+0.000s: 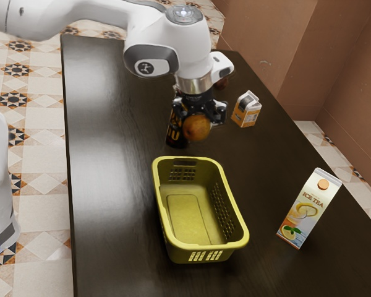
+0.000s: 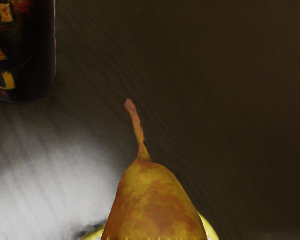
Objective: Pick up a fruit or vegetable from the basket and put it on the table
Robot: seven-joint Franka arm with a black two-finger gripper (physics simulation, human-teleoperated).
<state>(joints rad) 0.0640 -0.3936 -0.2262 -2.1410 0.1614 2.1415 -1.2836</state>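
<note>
Wrist view crops pear (image 2: 152, 205), dark can (image 2: 22, 50); end effector (image 1: 199, 125) clamped on pear, pear-width apart.

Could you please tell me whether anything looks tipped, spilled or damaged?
Nothing stands out: the basket, dark can, ice tea carton and smaller carton stand upright, I see no spill or damage, and the pincer holds the pear.

A russet-yellow pear (image 1: 196, 128) hangs between the fingers (image 1: 219, 112) above the dark worktop (image 1: 111, 185), stem pointing away from an upright yellow-green basket (image 1: 184, 253).
</note>
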